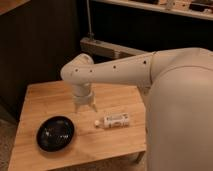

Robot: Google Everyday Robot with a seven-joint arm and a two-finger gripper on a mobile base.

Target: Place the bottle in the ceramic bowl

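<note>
The bottle (115, 120), small and white with a pale label, lies on its side on the wooden table (45, 97), its round cap pointing left. The ceramic bowl (55, 133), black, shallow and glossy, sits near the table's front left, a short way left of the bottle. My gripper (85, 107) hangs fingers-down over the table's middle, just behind and left of the bottle's cap. Its fingers stand apart with nothing between them, and it touches neither the bottle nor the bowl.
My white arm (125, 70) reaches in from the right, and its bulky shoulder (180, 115) hides the table's right end. A dark wall and a grey metal rail (107, 48) run behind the table. Floor shows past the table's left and front edges.
</note>
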